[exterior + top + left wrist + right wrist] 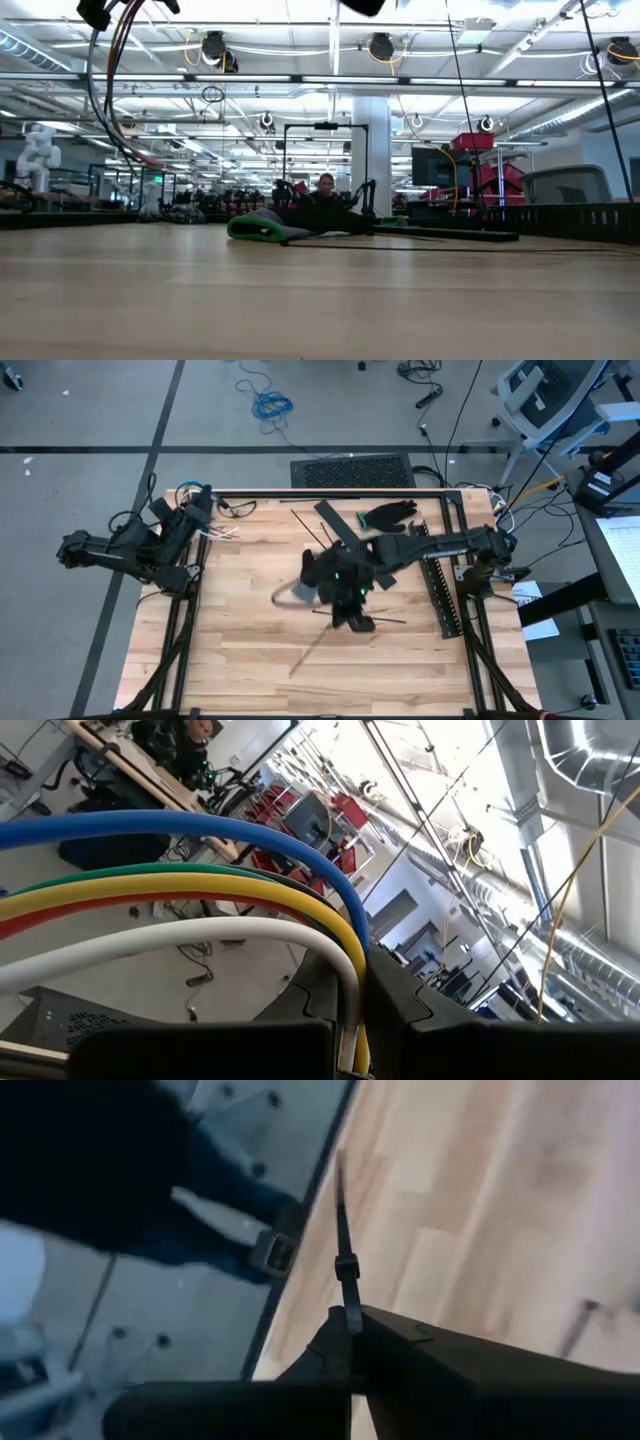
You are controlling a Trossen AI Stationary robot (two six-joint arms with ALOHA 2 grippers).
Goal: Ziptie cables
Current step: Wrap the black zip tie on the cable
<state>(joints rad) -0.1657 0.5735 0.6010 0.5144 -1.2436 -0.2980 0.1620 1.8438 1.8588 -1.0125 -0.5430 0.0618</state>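
Pinching the cables between clenched fingers, the left gripper sits at the surface's far left corner, arm folded back. The right gripper, fingers clamped on a thin black zip tie, reaches over mid-surface, its arm stretched from the right edge.

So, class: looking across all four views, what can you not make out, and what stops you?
- High view: the right hand's fingers are hard to tell apart, black against the arm's own black wrist.
- Left wrist view: the cables leave the picture at its edge, so their far ends are cut off.
- Right wrist view: the zip tie is blurred; its tip is unclear.
- Low view: neither hand shows.
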